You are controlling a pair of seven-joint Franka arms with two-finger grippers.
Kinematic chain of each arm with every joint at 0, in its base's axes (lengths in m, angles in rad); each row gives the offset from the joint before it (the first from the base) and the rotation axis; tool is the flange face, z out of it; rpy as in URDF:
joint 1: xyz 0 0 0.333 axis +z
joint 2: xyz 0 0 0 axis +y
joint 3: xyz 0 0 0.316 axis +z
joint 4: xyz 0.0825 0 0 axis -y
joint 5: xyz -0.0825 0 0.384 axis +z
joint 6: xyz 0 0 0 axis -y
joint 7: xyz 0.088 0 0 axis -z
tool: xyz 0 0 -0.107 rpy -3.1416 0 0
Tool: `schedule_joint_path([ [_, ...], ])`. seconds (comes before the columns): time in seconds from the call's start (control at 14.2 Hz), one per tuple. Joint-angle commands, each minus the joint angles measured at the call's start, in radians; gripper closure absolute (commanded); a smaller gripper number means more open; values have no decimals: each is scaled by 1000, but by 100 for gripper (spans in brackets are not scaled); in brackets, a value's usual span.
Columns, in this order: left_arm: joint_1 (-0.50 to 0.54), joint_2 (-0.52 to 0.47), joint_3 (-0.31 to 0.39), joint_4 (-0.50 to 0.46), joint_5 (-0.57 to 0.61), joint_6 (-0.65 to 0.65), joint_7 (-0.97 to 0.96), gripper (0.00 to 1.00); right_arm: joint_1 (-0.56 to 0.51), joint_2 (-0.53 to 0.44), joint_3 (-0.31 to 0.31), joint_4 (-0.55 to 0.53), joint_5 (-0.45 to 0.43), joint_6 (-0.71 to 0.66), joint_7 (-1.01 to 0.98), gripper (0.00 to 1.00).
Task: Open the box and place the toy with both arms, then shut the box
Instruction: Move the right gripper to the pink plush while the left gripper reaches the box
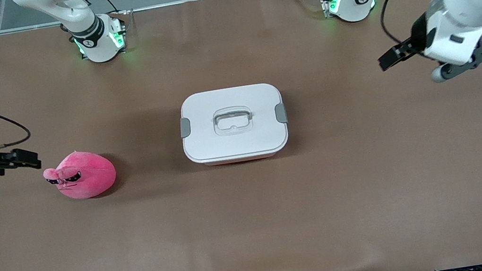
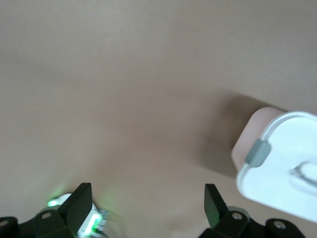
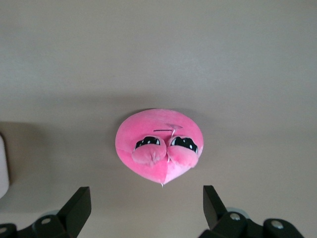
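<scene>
My left gripper point(image 1: 389, 58) and right gripper point(image 1: 27, 159) hang wide open and empty; the box point(image 1: 233, 124) sits clipped shut, so uneven pulls could skid it toward the toy point(image 1: 83, 174).

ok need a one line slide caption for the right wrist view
Right claw, open, hovers above the pink plush toy lying face-up on the brown table.
</scene>
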Motion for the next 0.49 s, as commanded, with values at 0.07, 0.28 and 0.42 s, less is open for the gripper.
schedule_joint_path([
  [0.07,2,29,-97,-3,-3,47,-186,0,15,58,-6,-63,10,78,-32,0],
  [0.28,2,29,-164,-61,-2,117,-317,0,35,55,-6,-180,10,196,-33,2],
  [0.42,3,28,-225,-98,0,172,-449,0,35,57,-6,-220,10,227,-35,6],
])
